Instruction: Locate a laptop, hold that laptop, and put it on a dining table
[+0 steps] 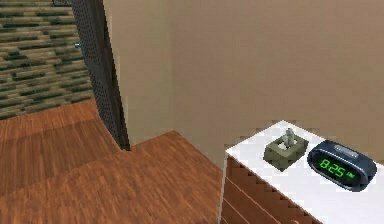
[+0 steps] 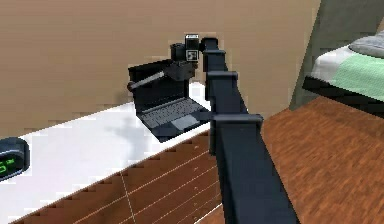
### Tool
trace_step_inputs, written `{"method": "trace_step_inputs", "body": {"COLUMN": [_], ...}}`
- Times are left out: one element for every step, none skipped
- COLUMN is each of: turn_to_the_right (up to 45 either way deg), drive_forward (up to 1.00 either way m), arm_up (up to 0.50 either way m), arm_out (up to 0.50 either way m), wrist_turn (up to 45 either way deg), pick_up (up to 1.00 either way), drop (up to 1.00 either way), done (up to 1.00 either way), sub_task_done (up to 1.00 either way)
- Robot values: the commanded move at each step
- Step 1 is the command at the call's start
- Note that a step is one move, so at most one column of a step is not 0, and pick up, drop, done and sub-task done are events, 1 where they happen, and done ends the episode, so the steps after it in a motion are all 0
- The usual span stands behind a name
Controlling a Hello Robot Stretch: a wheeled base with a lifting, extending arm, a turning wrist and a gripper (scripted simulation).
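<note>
A white dresser top [image 2: 80, 150] runs along a beige wall [image 2: 70, 45], the open black laptop [image 2: 178, 112] lying near its right end. The gripper [image 2: 152, 78] is at the laptop's screen; whether it holds anything cannot be told

Alarm clock [image 1: 344, 163] beside a small olive tissue box [image 1: 284, 149] on a white-topped dresser [image 1: 290, 186].

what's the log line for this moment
stage: at laptop | laptop: open, on white dresser top | gripper: by its screen, hold cannot tell | placement: not done
</note>
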Motion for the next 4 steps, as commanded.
{"method": "trace_step_inputs", "body": {"turn_to_the_right": [0.0, 0.0, 0.0, 0.0], "drive_forward": [0.00, 0.00, 0.00, 0.00], "arm_up": [0.00, -0.28, 0.00, 0.10], "arm_out": [0.00, 0.00, 0.00, 0.00], "wrist_turn": [12.0, 0.0, 0.0, 0.0], "pick_up": [0.00, 0.00, 1.00, 0.00], "drop": [0.00, 0.00, 0.00, 0.00], "done": [0.00, 0.00, 0.00, 0.00], "sub_task_done": [0.00, 0.00, 0.00, 0.00]}}
